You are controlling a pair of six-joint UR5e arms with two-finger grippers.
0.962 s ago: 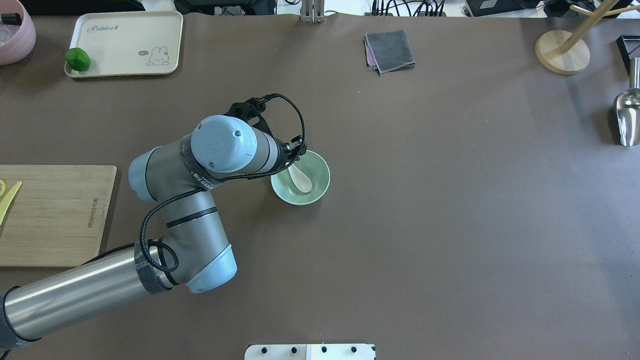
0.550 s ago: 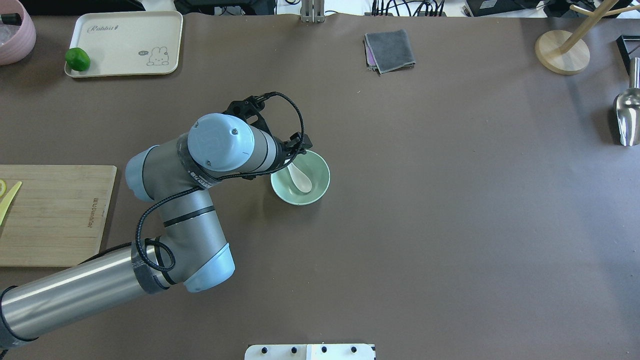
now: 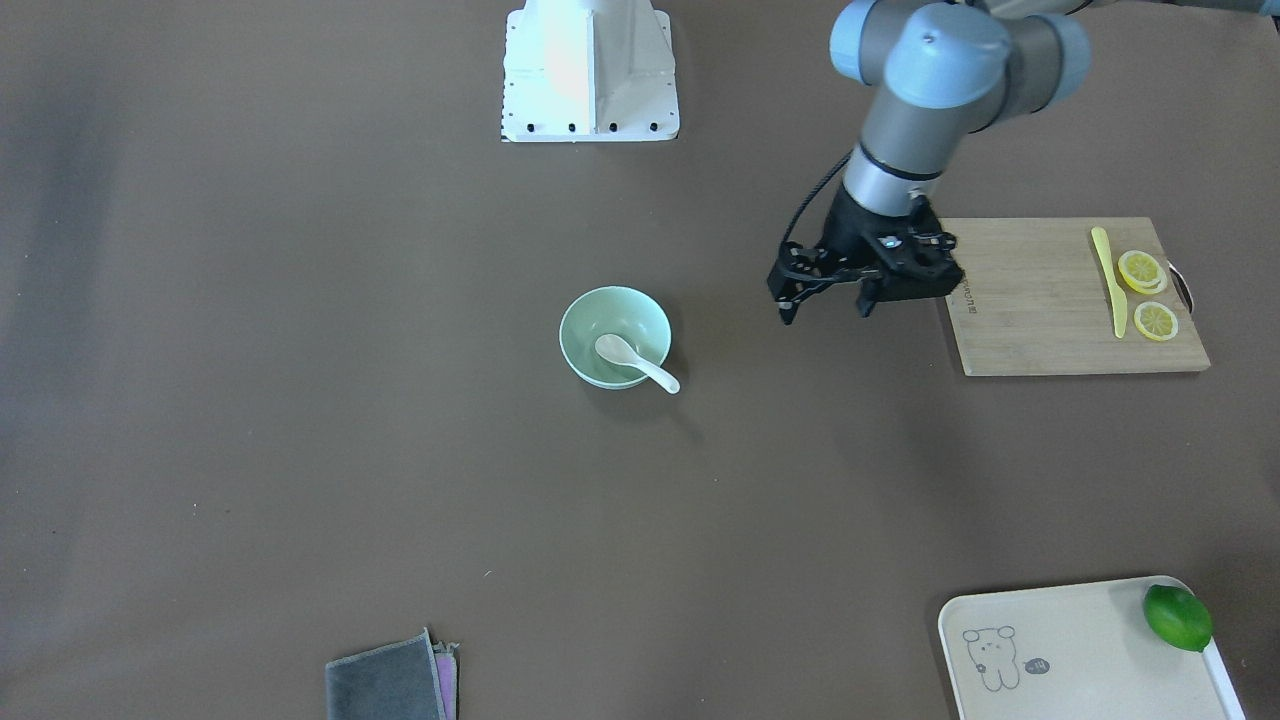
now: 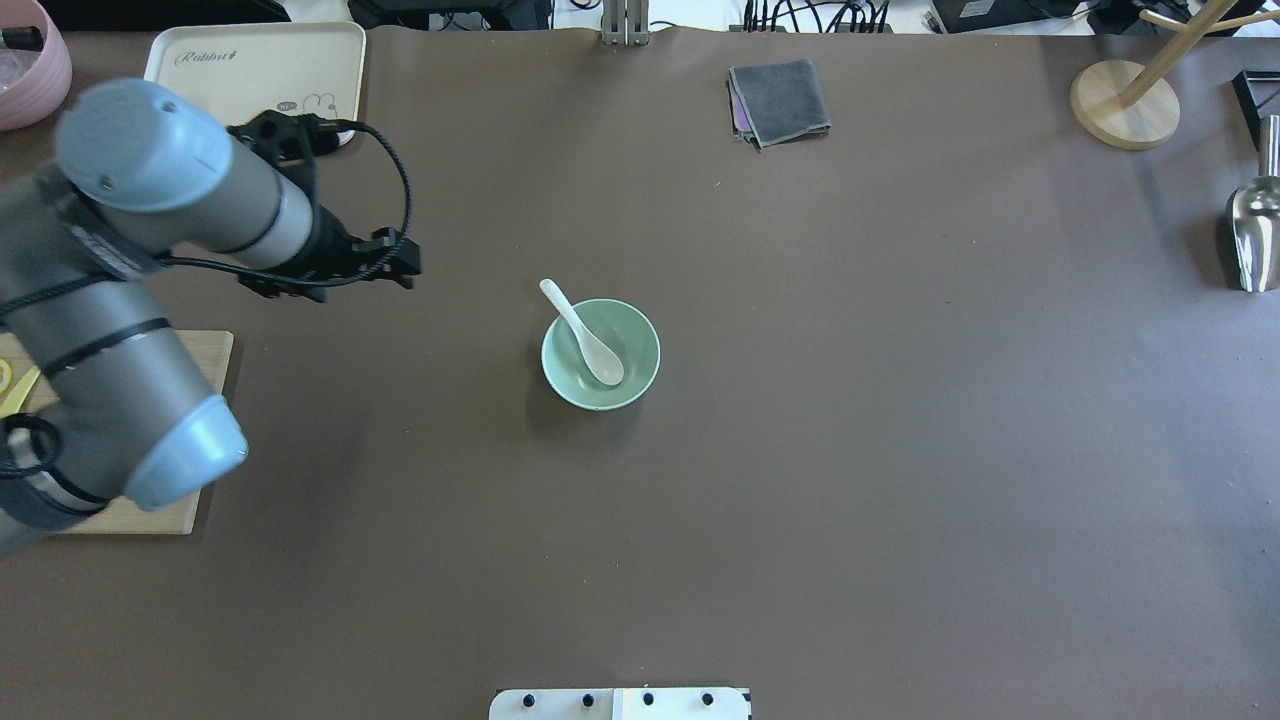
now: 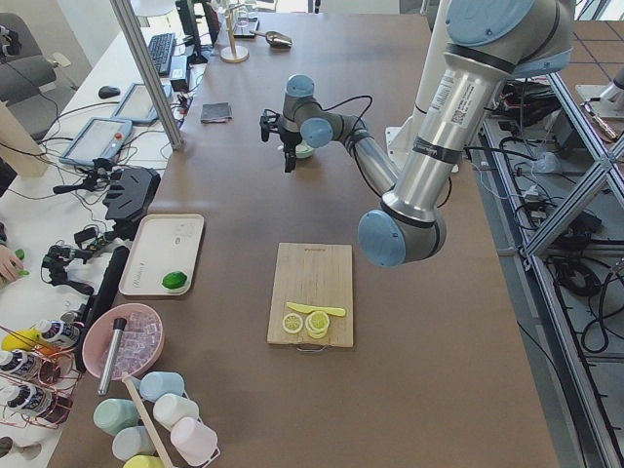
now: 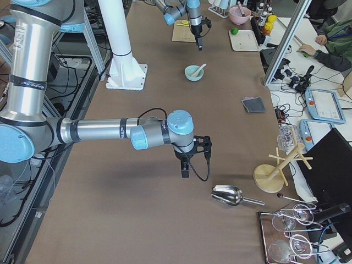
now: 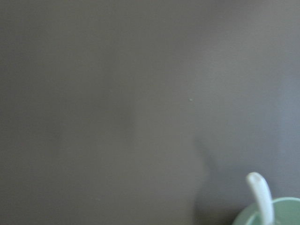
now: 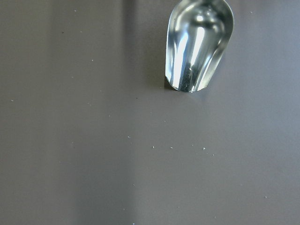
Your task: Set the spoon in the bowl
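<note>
The white spoon (image 4: 585, 335) lies in the mint-green bowl (image 4: 645, 345) at the table's middle, scoop down inside and handle leaning out over the rim. Both show in the front view, spoon (image 3: 635, 362) and bowl (image 3: 580, 320), and at the lower edge of the left wrist view, spoon (image 7: 260, 194) and bowl (image 7: 286, 213). My left gripper (image 4: 405, 265) is open and empty, raised well to the left of the bowl; its jaws stand apart in the front view (image 3: 825, 310). My right gripper (image 6: 185, 171) shows in the exterior right view, open and empty.
A wooden cutting board (image 3: 1050, 300) with lemon slices and a yellow knife lies under the left arm. A cream tray (image 3: 1060, 650) holds a lime (image 3: 1178, 617). A grey cloth (image 4: 780, 100), a wooden stand (image 4: 1125, 105) and a metal scoop (image 4: 1255, 230) lie toward the far and right edges.
My left gripper has pulled away from the bowl, moving left and toward the table's far side. The spoon stays in the bowl, its handle now uncovered.
</note>
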